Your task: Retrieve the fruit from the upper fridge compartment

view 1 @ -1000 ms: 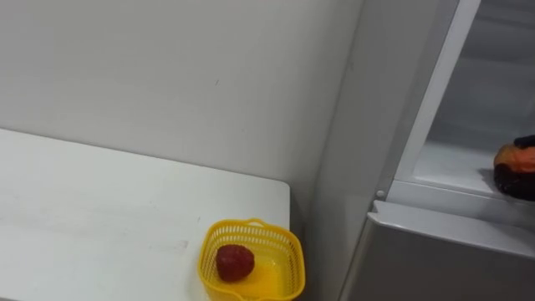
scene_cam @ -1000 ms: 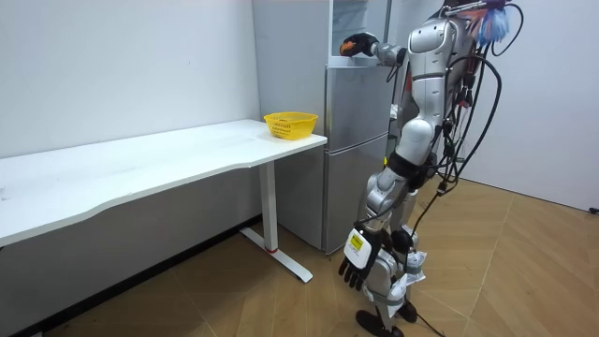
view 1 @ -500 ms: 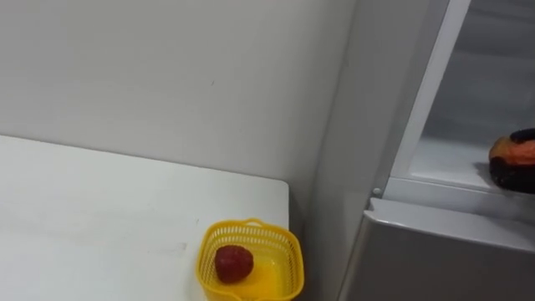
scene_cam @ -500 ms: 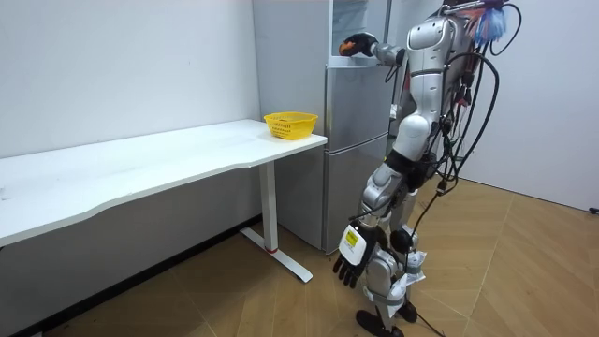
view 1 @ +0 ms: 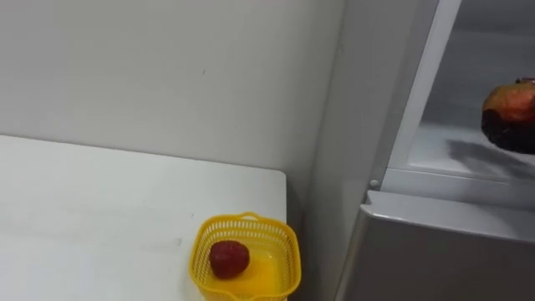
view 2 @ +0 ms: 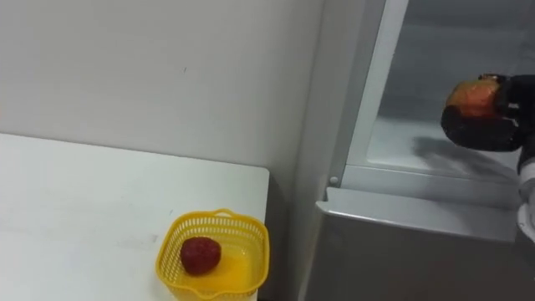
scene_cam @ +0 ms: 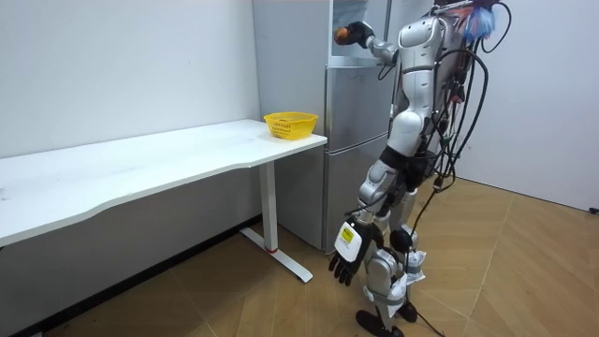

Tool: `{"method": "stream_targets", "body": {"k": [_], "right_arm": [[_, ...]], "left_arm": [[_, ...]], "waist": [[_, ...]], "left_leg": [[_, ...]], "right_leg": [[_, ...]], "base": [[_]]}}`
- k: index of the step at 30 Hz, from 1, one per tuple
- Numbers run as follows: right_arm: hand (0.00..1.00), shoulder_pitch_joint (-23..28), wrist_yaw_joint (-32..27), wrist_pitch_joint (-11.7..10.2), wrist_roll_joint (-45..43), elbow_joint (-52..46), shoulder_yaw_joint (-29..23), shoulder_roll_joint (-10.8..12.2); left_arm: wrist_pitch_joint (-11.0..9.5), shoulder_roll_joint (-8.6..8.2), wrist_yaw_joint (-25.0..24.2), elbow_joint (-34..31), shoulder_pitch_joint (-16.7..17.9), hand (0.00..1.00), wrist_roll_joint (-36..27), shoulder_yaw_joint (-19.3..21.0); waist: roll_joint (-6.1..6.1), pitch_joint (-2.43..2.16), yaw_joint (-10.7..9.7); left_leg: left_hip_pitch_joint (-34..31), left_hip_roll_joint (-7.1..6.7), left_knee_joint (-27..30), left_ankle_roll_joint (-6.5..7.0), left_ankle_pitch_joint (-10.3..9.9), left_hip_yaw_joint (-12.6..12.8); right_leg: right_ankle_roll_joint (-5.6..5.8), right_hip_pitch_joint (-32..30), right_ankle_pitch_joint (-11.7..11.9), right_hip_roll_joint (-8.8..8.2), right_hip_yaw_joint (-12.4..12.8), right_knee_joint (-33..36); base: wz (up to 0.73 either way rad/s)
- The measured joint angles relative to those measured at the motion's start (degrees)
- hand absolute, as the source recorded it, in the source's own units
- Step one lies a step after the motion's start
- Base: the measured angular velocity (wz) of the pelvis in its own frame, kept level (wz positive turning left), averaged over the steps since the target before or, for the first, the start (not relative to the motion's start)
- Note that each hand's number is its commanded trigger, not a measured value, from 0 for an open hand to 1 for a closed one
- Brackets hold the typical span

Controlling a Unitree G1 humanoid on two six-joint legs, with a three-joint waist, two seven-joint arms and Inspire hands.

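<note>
Your right hand (view 2: 491, 131) is clamped round an orange fruit (view 2: 471, 95), holding it just above the shelf (view 2: 401, 140) inside the open upper fridge (view 2: 435, 50). Your left hand (scene_cam: 344, 267) hangs low beside your leg, fingers relaxed. On the worktop (view 1: 100, 217), beside the fridge, a yellow basket (view 1: 244, 218) holds a red fruit (view 1: 228, 257).

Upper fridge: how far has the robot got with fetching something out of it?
Done: the upper fridge stands open and the right hand is curled round an orange-red fruit, clear of the shelf. In hand: that fruit, held inside the compartment. Left: bringing it out, probably to the yellow basket on the table, which holds one red fruit. The left hand hangs by the leg.
</note>
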Motion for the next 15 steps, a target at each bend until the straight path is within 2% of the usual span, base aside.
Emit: {"method": "stream_targets", "body": {"k": [3,8,10,13,15], "right_arm": [[1.00,3.9,-2.3,0.0,-0.8,-7.9,0.0,0.4],[1.00,6.6,-6.0,0.0,-3.4,-15.2,0.0,3.1],[1.00,8.2,-7.3,0.0,-9.2,-17.9,0.0,4.8],[1.00,8.7,-7.4,0.0,-12.3,-19.9,0.0,5.3],[1.00,8.7,-7.6,-0.1,-13.3,-21.2,0.0,5.7]], "left_arm": [[-0.1,-0.07,1.3,0.0,0.0,0.00,-0.6,-0.3],[-0.3,-0.42,2.7,0.0,-0.2,0.00,-0.5,-1.2],[-0.3,-0.83,2.2,0.0,-0.8,0.00,-0.5,-1.2],[-0.5,-1.07,1.9,0.2,-1.0,0.00,-0.5,-1.2],[-0.6,-1.00,1.6,0.4,-1.0,0.00,-0.6,-1.1]], "waist": [[0.09,0.02,-0.2],[1.16,0.27,-0.8],[1.74,0.02,-0.8],[2.62,-0.44,-0.7],[2.73,-0.32,-0.7]], "left_leg": [[0.0,0.03,0.0,-0.01,0.0,-0.2],[-0.1,0.07,0.0,-0.01,-0.1,-0.2],[-0.1,0.07,0.0,-0.01,-0.1,-0.1],[0.3,0.10,0.0,-0.01,-0.1,0.1],[0.7,0.19,-0.1,-0.02,0.0,0.4]], "right_leg": [[0.01,0.0,0.0,0.01,-0.2,0.1],[-0.01,0.0,0.0,0.00,-0.2,0.2],[-0.01,0.0,0.0,0.00,-0.1,0.3],[-0.04,0.2,0.1,0.02,0.1,0.3],[-0.05,0.4,0.1,0.08,0.4,0.4]], "base": [[0.02],[0.00],[0.00],[-0.02],[-0.07]]}}
